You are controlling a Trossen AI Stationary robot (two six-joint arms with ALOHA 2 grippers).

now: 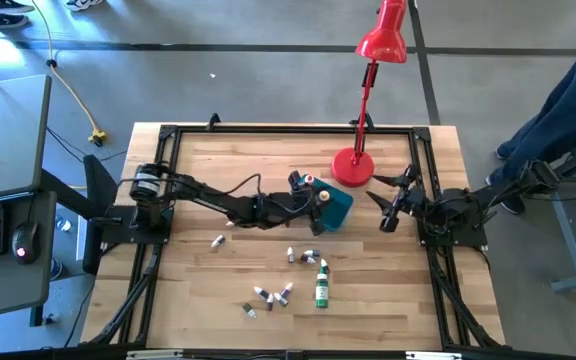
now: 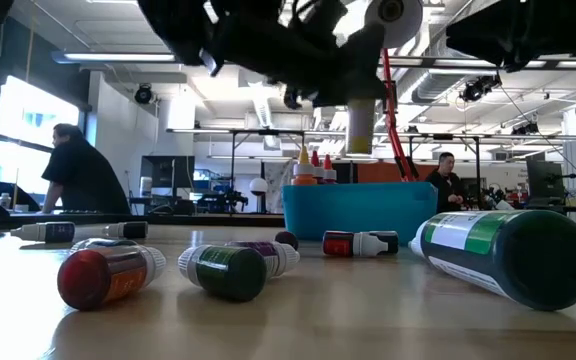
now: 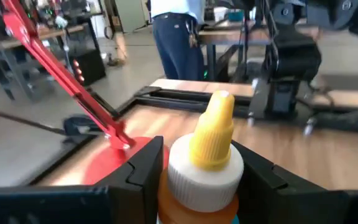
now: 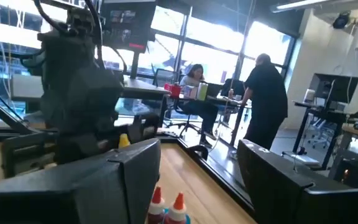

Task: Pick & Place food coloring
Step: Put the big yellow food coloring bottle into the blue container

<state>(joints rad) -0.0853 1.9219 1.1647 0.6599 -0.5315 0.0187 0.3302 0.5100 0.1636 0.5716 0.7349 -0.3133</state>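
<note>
Surface: a pale wooden table (image 1: 208,300) inside a dark frame is seen from above, with grey floor around it; a workshop with desks and people is seen beyond it in the low view.
Landmark: the teal tub (image 1: 336,208) is taken as the reference for every place given here.
Loose bottles: small food coloring bottles (image 1: 290,256) are scattered on the wood on the near side of the tub, all lying down.
Low view only: a red bottle (image 2: 108,275) and a dark green bottle (image 2: 230,271) are shown lying side by side nearest the camera, and a large green-labelled bottle (image 2: 503,252) lies apart from them; a small red bottle (image 2: 360,242) lies just before the tub wall.
Tub contents: pointed tips, orange and red (image 2: 309,166), are seen upright above the tub rim in the low view; two red-tipped caps (image 4: 168,206) are also shown in the right wrist view.
Left gripper (image 1: 318,195): it is placed over the tub.
Left wrist view only: an orange bottle with a white collar and yellow tip (image 3: 205,163) is pinched between the two fingers (image 3: 142,169).
Right gripper (image 1: 388,214): it is held just beside the tub, fingers part open, nothing between them.
Lamp: a red desk lamp (image 1: 353,166) stands just behind the tub.
</note>
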